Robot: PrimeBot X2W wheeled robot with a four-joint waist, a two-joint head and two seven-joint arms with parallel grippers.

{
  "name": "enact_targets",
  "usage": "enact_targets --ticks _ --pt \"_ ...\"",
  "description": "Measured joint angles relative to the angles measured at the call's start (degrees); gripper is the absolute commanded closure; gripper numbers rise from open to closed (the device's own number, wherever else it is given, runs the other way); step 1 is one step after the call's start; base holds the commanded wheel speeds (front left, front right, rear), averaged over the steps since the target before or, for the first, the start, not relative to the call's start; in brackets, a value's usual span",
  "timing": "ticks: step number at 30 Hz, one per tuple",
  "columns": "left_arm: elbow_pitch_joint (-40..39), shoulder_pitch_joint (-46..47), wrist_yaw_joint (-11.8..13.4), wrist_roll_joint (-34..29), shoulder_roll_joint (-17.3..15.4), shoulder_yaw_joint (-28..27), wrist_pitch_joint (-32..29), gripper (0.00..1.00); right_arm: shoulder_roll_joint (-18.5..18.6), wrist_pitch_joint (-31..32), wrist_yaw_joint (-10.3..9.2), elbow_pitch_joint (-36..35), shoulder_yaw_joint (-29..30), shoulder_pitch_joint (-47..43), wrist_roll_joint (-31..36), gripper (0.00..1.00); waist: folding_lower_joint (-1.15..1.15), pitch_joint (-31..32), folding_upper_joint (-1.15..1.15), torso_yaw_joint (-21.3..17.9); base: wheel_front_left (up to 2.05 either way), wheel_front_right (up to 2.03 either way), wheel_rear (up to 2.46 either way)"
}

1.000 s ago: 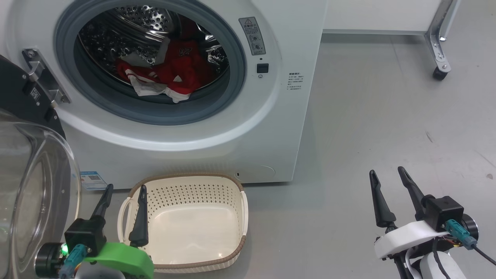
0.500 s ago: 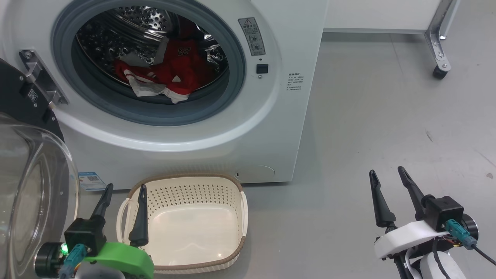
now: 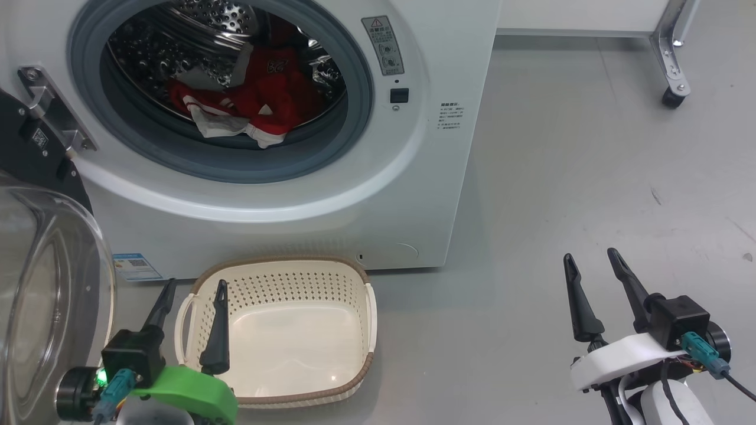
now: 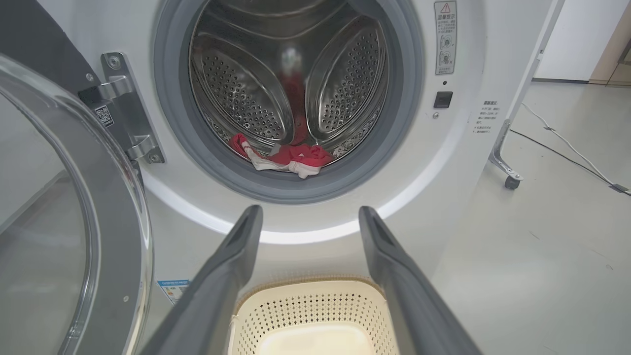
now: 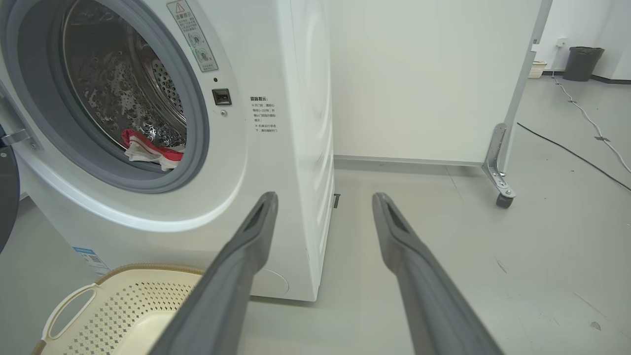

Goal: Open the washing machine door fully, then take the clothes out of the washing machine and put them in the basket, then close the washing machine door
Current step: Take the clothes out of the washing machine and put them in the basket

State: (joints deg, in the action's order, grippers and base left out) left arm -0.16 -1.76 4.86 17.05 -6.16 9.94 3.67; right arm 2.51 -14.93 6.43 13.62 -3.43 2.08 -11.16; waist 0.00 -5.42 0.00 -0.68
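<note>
soft red clothes crumpled in perforated steel drum; round-cornered basket.

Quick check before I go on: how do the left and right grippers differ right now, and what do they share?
The left gripper sits on a green mount, the right gripper on a white mount. The left gripper is by the basket, beside the open washing machine door; the right gripper is over bare floor, off to the side of the washing machine. Both are open and hold nothing.
</note>
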Motion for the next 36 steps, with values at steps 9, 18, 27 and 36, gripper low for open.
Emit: enact_targets --ticks 9,18,27,36 --pt "-0.62 1.54 -0.20 -0.65 0.09 2.33 -0.69 0.00 0.00 0.00 0.05 -1.90 -0.43 1.29 0.19 0.00 0.00 -3.84 0.00 -0.25 0.00 0.00 0.00" --pt "2.30 10.37 -1.87 -0.33 0.75 3.22 -3.12 0.00 0.02 0.00 0.07 -4.66 -1.80 4.83 0.67 0.00 0.00 -9.91 0.00 -1.51 0.00 0.00 0.00" --pt "8.68 21.61 -3.77 1.90 0.97 2.77 -8.15 0.00 0.04 0.00 0.24 -7.57 -4.28 8.15 -0.52 0.00 0.00 -16.40 0.00 -4.41 0.00 0.00 0.00" --pt "12.93 34.79 -5.04 4.56 -2.26 -1.12 -16.25 0.00 0.07 0.00 0.02 -10.05 -6.02 11.35 -3.88 0.00 0.00 -23.09 0.00 -8.19 0.00 0.00 0.00"
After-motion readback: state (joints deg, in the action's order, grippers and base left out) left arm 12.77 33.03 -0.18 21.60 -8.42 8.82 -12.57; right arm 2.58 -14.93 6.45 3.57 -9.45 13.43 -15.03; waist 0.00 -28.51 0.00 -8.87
